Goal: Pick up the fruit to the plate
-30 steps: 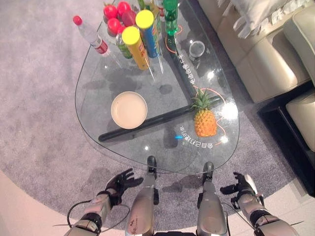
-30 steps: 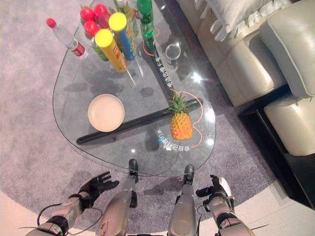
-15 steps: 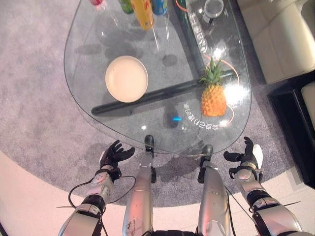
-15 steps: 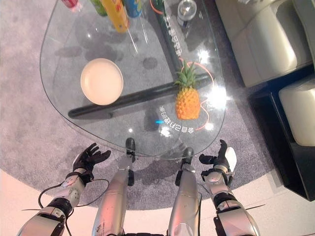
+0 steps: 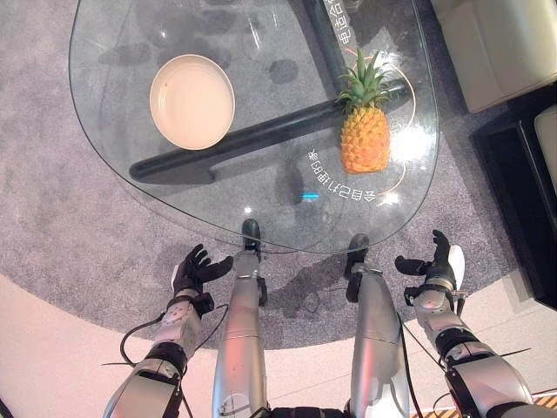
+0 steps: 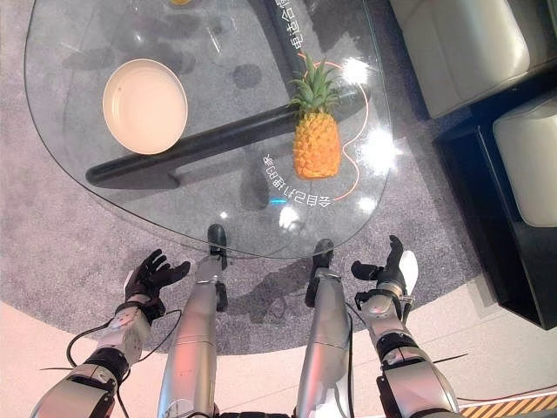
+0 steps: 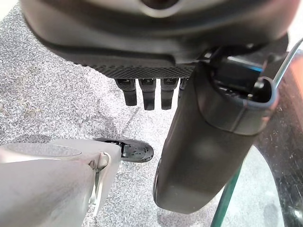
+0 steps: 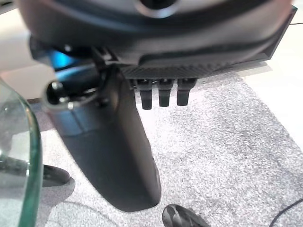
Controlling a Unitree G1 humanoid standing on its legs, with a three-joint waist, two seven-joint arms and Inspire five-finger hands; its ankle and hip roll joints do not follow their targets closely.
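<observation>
Glass desk (image 5: 130,131) — rounded outline, dark bar beneath the top — stands ahead of both robot hands. Grey carpet (image 5: 61,235) lies under the desk and under each robot hand. Cream sofa (image 6: 461,43) and a dark side unit (image 6: 496,218) sit beyond the right robot hand.

Silver-grey arms, dark left hand (image 5: 195,273), dark right hand (image 5: 432,267) with white back cover.
</observation>
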